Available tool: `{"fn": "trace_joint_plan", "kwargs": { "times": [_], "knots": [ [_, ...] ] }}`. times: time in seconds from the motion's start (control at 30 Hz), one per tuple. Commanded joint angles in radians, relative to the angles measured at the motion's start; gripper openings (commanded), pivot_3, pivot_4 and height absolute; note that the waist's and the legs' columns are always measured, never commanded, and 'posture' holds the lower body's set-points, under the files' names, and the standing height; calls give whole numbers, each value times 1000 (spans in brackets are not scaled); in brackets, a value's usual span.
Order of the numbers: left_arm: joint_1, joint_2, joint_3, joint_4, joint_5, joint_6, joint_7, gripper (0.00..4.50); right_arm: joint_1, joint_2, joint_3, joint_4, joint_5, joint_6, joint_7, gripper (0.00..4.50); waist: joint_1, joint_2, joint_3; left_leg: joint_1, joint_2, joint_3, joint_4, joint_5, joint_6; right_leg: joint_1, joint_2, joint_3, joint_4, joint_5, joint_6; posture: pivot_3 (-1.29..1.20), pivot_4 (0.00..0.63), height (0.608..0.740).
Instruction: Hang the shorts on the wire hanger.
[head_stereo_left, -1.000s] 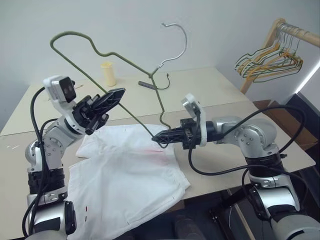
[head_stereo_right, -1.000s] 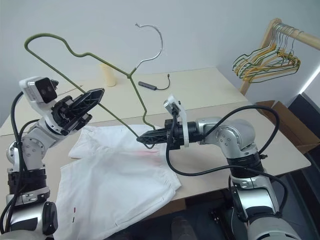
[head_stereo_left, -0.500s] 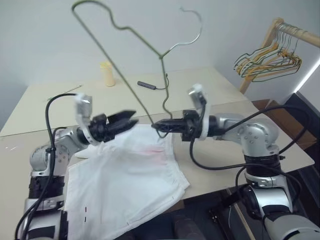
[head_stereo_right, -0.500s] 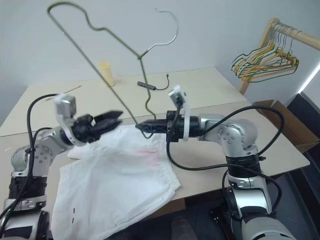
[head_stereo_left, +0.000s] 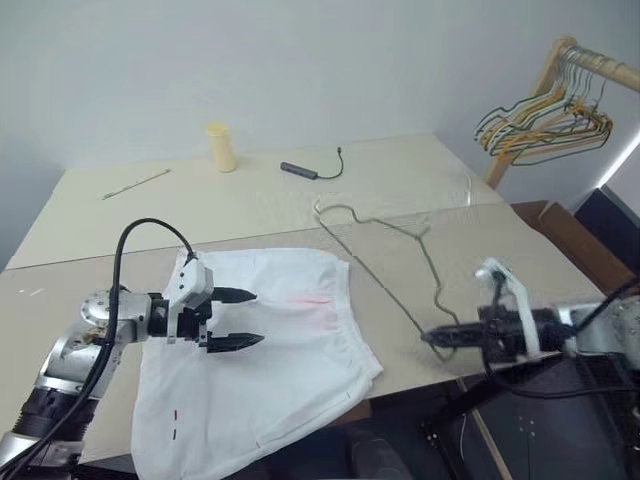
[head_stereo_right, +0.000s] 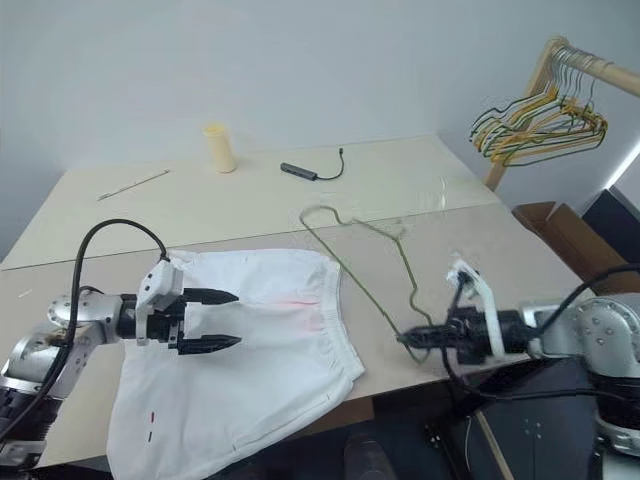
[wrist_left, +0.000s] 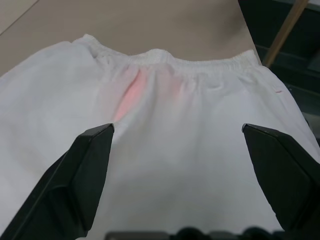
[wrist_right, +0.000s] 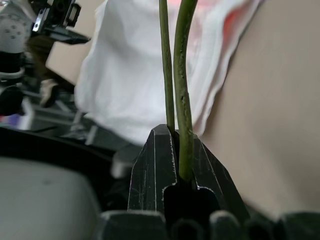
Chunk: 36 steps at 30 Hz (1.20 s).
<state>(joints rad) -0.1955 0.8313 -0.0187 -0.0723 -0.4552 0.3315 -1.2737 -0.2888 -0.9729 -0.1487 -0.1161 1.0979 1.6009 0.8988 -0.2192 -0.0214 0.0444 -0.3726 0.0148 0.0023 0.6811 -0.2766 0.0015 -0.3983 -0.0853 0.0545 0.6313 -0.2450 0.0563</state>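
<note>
From the head view, a beige tabletop (head_stereo_left: 300, 200) stands against a pale wall, with a wooden rack of coloured hangers (head_stereo_left: 545, 115) at the right. The white thin-fabric shorts (head_stereo_left: 270, 350) lie flat at the near edge, waistband toward the right. The left gripper (head_stereo_left: 235, 318) hovers above them, fingers spread. The thin olive-grey wire hanger (head_stereo_left: 400, 270) lies low over the table, its long axis running from mid-table to the right gripper (head_stereo_left: 432, 338).

The left wrist view shows the pink-smudged shorts between parted fingers (wrist_left: 80, 180).

In the right wrist view, the fingers (wrist_right: 155, 170) pinch the hanger wire.
</note>
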Motion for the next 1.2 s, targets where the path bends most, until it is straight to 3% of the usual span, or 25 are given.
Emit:
{"fn": "trace_joint_plan", "kwargs": {
  "times": [0.03, 0.23, 0.47, 1.2],
  "knots": [
    [-3, 17, 19, -45, -5, -9, -13, 4474, -21, -88, 80, 134, 62, 13, 128, 0, 0, 0, 0, 1, 0, 0, 0, 0, 0, 1, 0, 1, 0, -1, 1, -244, 0, 740],
    [33, 28, 20, -82, 3, -14, -19, 4474, -79, -185, 233, 228, -27, -1, 245, 0, -13, 0, 0, 5, 1, 1, 0, 0, 1, 4, 1, 5, -1, -3, 8, -237, 0, 740],
    [62, 29, 27, -109, 0, -10, -13, 4474, -99, -183, 346, 276, -136, -52, 329, 0, -11, 0, 0, 4, 2, 1, 0, 0, 1, 2, 2, 6, -1, -3, 9, -226, 0, 740],
    [75, 26, 30, -135, -11, 8, 2, 4474, -49, -131, 319, 258, -163, -38, 305, 0, 1, 0, 0, 5, 2, 1, 0, 0, 1, 2, 2, 6, 0, -3, 9, -227, 0, 740]
  ]
}}
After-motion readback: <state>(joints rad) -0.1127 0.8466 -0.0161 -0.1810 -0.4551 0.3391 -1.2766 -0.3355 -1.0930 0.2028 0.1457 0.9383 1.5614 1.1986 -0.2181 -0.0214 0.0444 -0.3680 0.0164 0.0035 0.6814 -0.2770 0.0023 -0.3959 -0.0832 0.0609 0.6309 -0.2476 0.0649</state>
